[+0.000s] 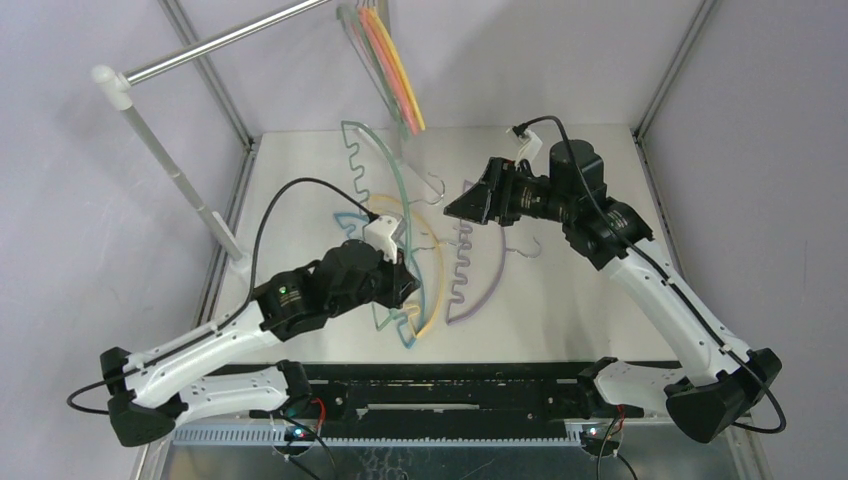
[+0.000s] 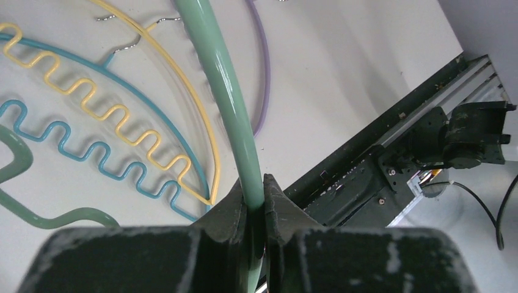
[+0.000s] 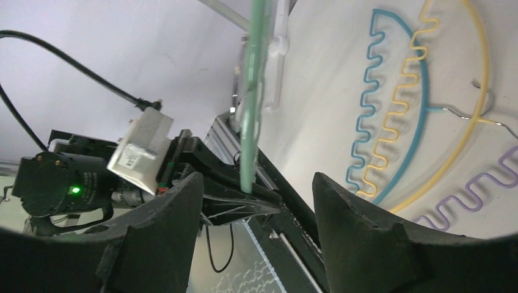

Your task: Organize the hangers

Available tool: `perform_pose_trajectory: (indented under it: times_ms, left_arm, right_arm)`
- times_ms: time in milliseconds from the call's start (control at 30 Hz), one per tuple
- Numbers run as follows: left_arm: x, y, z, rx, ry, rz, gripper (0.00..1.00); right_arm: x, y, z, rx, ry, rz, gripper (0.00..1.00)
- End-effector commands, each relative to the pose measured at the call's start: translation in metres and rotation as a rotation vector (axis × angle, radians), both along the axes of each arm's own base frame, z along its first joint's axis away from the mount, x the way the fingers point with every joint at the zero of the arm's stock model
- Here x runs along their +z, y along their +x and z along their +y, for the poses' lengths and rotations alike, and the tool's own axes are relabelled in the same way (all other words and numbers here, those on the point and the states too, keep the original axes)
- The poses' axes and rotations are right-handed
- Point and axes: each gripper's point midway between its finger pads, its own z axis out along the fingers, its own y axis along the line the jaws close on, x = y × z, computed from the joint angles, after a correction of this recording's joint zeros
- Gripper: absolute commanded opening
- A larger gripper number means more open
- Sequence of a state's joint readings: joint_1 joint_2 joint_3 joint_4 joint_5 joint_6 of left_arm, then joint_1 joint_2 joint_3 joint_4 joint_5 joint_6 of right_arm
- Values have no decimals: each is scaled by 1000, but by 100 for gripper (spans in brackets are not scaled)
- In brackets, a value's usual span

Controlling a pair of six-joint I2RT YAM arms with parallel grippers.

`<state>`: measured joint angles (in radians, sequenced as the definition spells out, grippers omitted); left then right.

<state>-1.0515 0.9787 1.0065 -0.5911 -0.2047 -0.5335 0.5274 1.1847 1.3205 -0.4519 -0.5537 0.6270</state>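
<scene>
My left pincer (image 2: 264,194) pinches the green hanger (image 2: 223,85), which is held at a slant; my right pincer (image 3: 256,182), spread, faces it, the arc lined up between its jaws.

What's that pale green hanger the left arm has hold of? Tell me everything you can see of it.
The pale green hanger is a thin, glossy arched bar, plastic by its look, with a wavy inner edge. The left hand pinches its smooth arch, holding it tilted up off the white table. The right hand is open near it, not touching.
</scene>
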Motion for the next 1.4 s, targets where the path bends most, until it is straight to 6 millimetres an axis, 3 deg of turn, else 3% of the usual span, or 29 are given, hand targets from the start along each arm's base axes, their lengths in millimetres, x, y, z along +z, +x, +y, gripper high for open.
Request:
perform_pose_trajectory:
  times_ms: [0, 133, 200, 300, 433, 667, 800, 900, 1067, 1367]
  left_arm:
    - [34, 5, 6, 29, -126, -99, 0]
    - [54, 1, 22, 52, -193, -144, 0]
    - [65, 7, 37, 98, -224, -167, 0]
    - [87, 25, 61, 170, -296, -188, 0]
    - [119, 58, 82, 242, -334, -246, 0]
    - [187, 119, 77, 210, -424, -329, 0]
    - [229, 146, 72, 178, -470, -399, 0]
    - [246, 165, 67, 154, -494, -423, 0]
    - [266, 192, 68, 163, -568, -443, 0]
    - [268, 243, 86, 273, -688, -414, 0]
  right_arm:
    - [9, 7, -6, -29, -10, -60, 73]
    - [2, 15, -17, -88, -66, -88, 73]
    - [-4, 23, -29, -152, -121, -101, 79]
    - [-19, 36, -50, -251, -208, -91, 99]
    - [-40, 52, -78, -355, -294, -73, 100]
    - [-93, 63, -105, -411, -455, 15, 100]
    - [-109, 66, -112, -420, -461, 67, 100]
    - [-121, 67, -118, -432, -472, 90, 100]
    - [-133, 73, -124, -433, -480, 129, 100]
    - [-141, 85, -132, -439, -449, 179, 99]
